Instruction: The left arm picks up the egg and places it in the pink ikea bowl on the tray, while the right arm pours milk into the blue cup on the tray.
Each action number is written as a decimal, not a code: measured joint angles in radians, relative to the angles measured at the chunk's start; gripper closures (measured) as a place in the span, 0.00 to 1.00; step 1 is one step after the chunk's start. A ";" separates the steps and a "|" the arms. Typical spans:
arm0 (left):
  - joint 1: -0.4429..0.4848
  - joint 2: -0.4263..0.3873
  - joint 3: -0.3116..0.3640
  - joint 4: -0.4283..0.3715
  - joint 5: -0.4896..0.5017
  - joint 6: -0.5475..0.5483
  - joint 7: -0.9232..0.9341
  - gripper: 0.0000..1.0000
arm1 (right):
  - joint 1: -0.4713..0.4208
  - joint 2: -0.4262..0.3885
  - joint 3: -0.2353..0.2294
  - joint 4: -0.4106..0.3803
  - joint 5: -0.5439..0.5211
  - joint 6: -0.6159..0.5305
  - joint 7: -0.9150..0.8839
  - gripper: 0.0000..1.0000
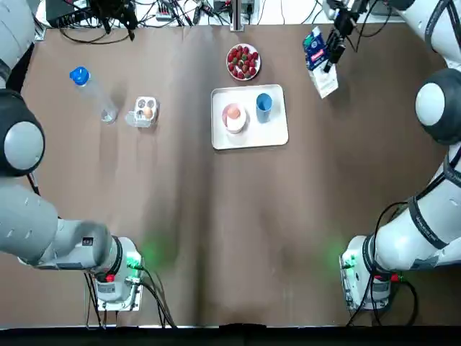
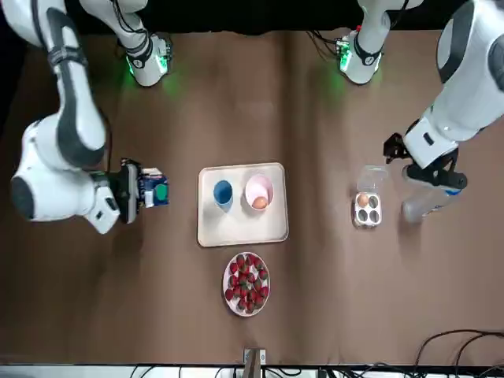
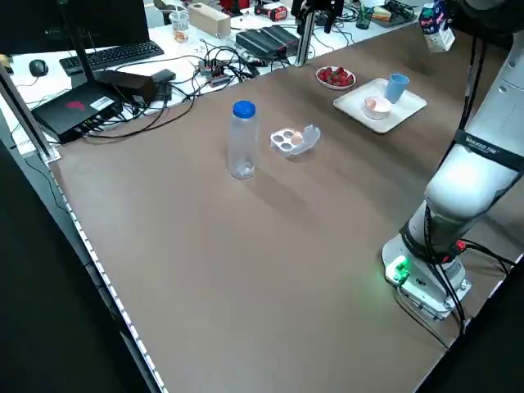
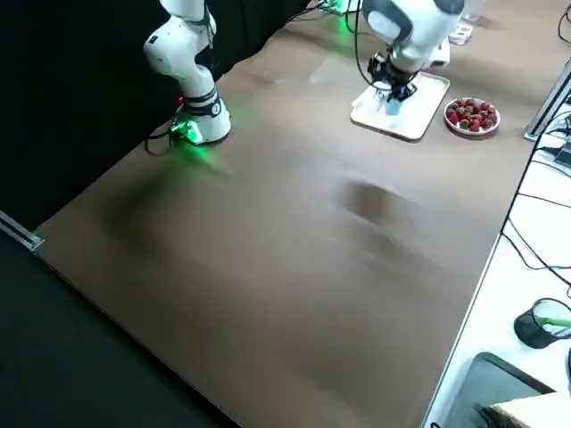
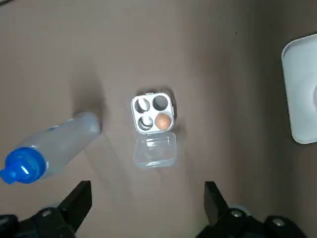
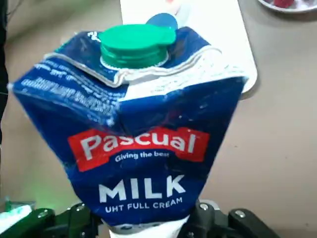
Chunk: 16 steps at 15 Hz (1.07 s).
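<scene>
Well, the right tool (image 1: 333, 49) is clamped tight on the milk carton (image 6: 143, 148). It holds the carton up in the air near the far right corner of the counter (image 1: 216, 238), well apart from the blue cup (image 1: 263, 103). The cup stands on the tray (image 1: 274, 133), which sits in the middle near the far edge. The pink bowl (image 2: 256, 187) is just beside the cup, with an egg (image 2: 258, 203) lying inside it.

The green cap (image 6: 134, 45) looks shut on the carton (no milk can come out that way). If the cap is on when the carton tips, nothing will pour. The sides of the carton look squashed in, so a hard squeeze could make milk jump out fast once it is open. The bowl is also very close to the cup, so a bad aim could put milk on the egg or on the tray.

The left tool (image 5: 147, 193) is spread wide and holds nothing. It hangs over the egg box (image 5: 152, 113) near the left edge, where a second egg (image 5: 163, 120) sits. The water bottle (image 5: 54, 148) stands just beside the box, so a low move could knock it over.
</scene>
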 joint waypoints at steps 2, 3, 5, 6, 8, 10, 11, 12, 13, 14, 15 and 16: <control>0.000 -0.018 -0.001 0.016 0.000 -0.003 0.000 0.00 | 0.064 -0.016 0.000 -0.007 -0.041 -0.005 0.112 0.37; 0.000 -0.024 -0.002 0.026 0.000 -0.005 0.000 0.00 | 0.091 -0.020 0.000 -0.010 -0.057 -0.011 0.156 0.37; 0.001 -0.032 -0.001 0.037 0.000 -0.007 -0.003 0.00 | 0.139 -0.023 0.000 -0.013 -0.087 -0.024 0.227 0.37; 0.010 -0.036 -0.001 0.040 0.000 -0.007 -0.009 0.00 | 0.160 -0.024 0.000 -0.013 -0.103 -0.031 0.265 0.37; 0.048 -0.050 -0.002 0.041 -0.002 -0.021 -0.010 0.00 | 0.200 -0.025 0.000 -0.013 -0.138 -0.039 0.345 0.37; 0.080 -0.059 -0.002 0.041 -0.007 -0.051 -0.009 0.00 | 0.249 -0.025 0.000 -0.013 -0.182 -0.051 0.446 0.37; 0.080 -0.059 -0.002 0.041 -0.008 -0.054 -0.009 0.00 | 0.266 -0.025 0.000 -0.013 -0.194 -0.054 0.483 0.37; 0.079 -0.059 -0.004 0.041 -0.008 -0.055 -0.009 0.00 | 0.282 -0.025 0.000 -0.013 -0.206 -0.056 0.514 0.37; 0.078 -0.059 -0.006 0.041 -0.008 -0.055 -0.010 0.00 | 0.299 -0.025 0.000 -0.013 -0.220 -0.057 0.542 0.37; 0.078 -0.059 -0.007 0.041 -0.008 -0.056 -0.010 0.00 | 0.315 -0.026 0.000 -0.013 -0.235 -0.057 0.571 0.37; 0.078 -0.058 -0.007 0.041 -0.008 -0.056 -0.011 0.00 | 0.332 -0.026 0.000 -0.013 -0.256 -0.057 0.598 0.37; 0.078 -0.058 -0.006 0.041 -0.008 -0.056 -0.011 0.00 | 0.348 -0.026 0.000 -0.013 -0.279 -0.057 0.622 0.37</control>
